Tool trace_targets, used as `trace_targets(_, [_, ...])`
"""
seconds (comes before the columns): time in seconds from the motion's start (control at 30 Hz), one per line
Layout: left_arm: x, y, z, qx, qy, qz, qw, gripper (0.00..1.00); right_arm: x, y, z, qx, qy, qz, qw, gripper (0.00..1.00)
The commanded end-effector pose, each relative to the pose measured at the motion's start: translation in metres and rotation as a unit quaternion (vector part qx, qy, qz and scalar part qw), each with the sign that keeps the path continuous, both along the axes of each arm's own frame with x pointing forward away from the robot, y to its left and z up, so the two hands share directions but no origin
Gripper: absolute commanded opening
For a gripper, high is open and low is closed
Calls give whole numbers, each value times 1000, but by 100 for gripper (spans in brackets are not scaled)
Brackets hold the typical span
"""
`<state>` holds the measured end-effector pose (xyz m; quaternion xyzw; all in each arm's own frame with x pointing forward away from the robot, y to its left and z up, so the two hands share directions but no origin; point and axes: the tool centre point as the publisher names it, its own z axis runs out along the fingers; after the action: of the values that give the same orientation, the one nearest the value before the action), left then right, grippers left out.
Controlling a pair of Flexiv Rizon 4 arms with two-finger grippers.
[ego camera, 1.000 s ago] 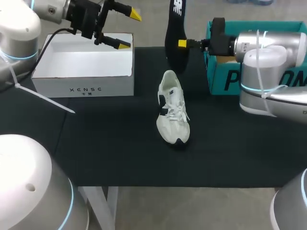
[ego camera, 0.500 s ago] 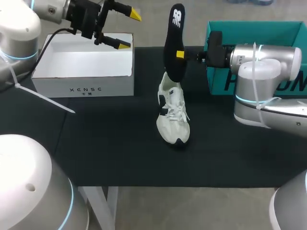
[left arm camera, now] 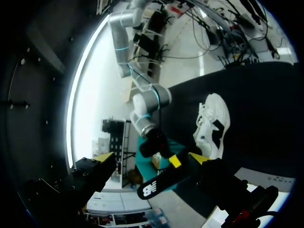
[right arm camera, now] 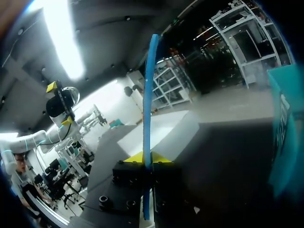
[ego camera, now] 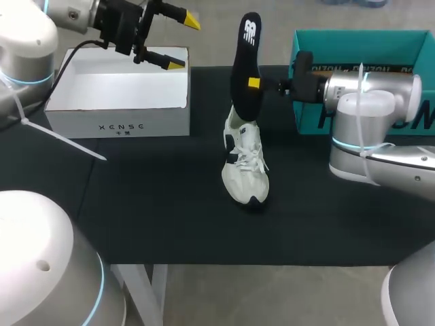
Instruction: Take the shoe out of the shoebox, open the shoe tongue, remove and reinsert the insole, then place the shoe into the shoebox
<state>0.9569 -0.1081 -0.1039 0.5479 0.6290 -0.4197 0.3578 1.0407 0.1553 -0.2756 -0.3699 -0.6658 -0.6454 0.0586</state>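
A white sneaker [ego camera: 245, 161] lies on the black table mat, toe towards the front edge; it also shows ahead of the left gripper [left arm camera: 212, 124]. My right gripper [ego camera: 255, 83] is shut on the black insole [ego camera: 246, 61], which stands nearly upright with its lower end at the sneaker's heel opening. In the right wrist view the insole [right arm camera: 148, 90] is edge-on, a thin blue line pinched between the yellow tips [right arm camera: 145, 157]. My left gripper [ego camera: 177, 41] hangs open and empty above the white shoebox [ego camera: 119, 112]. From the left wrist, the insole [left arm camera: 159, 183] lies ahead of that gripper [left arm camera: 152, 159].
A teal box [ego camera: 353, 47] stands at the back right, behind my right arm. The white shoebox sits open at the back left, and its inside shows nothing. The teal box [right arm camera: 285, 133] is also beside the right gripper.
My right gripper has carried the insole left and down, from beside the teal box to the sneaker's heel. The left arm has not moved.
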Motion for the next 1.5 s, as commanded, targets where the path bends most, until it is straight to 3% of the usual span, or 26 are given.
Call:
trace_targets(0.03, [0,0,1,2,0,-1,1000,100,7,6,-6,4,0,4,1000,0])
trace_targets(0.43, [0,0,1,2,0,-1,1000,100,2,18,-14,9,14,9,1000,0])
trace_targets(0.8, [0,0,1,2,0,-1,1000,100,-17,24,6,-10,14,4,1000,0])
trace_targets(1.5, [0,0,1,2,0,-1,1000,100,-26,29,-28,16,28,-15,999,0])
